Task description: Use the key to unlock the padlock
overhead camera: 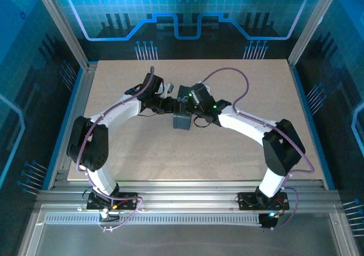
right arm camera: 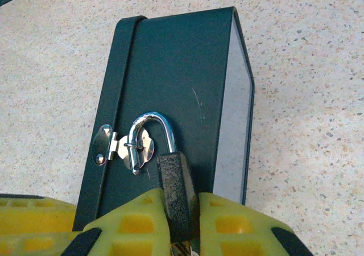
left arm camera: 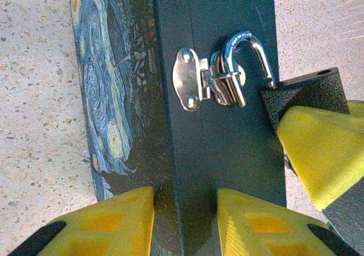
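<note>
Flanking the desk on the left is a metal rail, and the speckled beige board lies bare between it and the left arm. The room behind is walled with blue printed panels. Both arms reach inward and meet near the middle of the board, well away from every edge, where a dark tin stands.

In the left wrist view, the left tool is partly open at the tin, whose narrow dark face reaches past the right pad. The blue and yellow swirl print runs down the side to the left. A small shiny hasp is riveted to that face.

The padlock hangs at the hasp. It has a rough black body and a bright thin shackle. One leg of the shackle sits in the body and the other is free of it, hooked through the hasp's loop.

The right tool is closed on the padlock's body, a yellow pad on either side. Open board continues to the right rail.
</note>
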`<state>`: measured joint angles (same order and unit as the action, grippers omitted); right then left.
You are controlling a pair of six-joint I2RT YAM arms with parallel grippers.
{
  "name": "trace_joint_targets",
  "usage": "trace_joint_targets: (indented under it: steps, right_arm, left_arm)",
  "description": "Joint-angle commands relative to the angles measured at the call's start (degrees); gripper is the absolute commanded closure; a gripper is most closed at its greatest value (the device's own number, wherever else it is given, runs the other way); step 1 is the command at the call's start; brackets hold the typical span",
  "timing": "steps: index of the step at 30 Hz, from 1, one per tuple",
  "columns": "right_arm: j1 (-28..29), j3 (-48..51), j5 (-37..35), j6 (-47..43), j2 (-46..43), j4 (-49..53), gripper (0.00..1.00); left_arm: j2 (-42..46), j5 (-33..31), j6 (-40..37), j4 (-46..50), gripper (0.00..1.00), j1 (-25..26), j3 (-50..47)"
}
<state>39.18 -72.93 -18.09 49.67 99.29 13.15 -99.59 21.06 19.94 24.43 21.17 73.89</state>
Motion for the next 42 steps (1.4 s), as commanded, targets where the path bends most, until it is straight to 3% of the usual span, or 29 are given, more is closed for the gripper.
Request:
trace_joint_targets:
  steps: [1,6,9,14,20,26,34,42]
  right_arm:
    - [-1.29,-3.75,-4.27,3.20,3.64,0.48,1.00]
    - [-1.30,-3.95,-7.59,4.82,5.84,-2.76,1.00]
    - [-1.30,-4.02,-8.81,1.39,6.47,-6.33,1.00]
    - [-1.95,-7.59,-11.29,-4.10,8.11,-4.18,1.00]
    - [-4.29,-6.75,-9.51,-4.78,6.95,-3.80,1.00]
    - [-9.03,0.38,-3.71,-8.11,0.23,-4.50,1.00]
    - [-16.76,13.42,12.54,-16.07,-2.08,-8.17,0.96]
    - [-22.96,24.10,15.63,-20.26,-2.43,-10.51,0.92]
  left_arm:
    - [0.71,1.40,1.52,1.86,0.67,1.00,-2.42]
    - [0.48,1.26,2.52,0.99,0.68,1.63,-3.63]
    - [0.05,0.92,2.71,1.02,0.69,1.80,-3.95]
    - [0.10,0.85,2.74,1.08,0.70,1.83,-4.03]
    - [0.70,0.04,3.40,1.56,0.67,1.72,-3.22]
    - [2.51,1.93,3.43,2.51,0.60,1.66,0.39]
    - [5.70,4.60,5.78,1.91,0.56,-0.98,2.46]
    - [12.20,1.64,5.47,2.15,0.54,-5.87,-1.13]
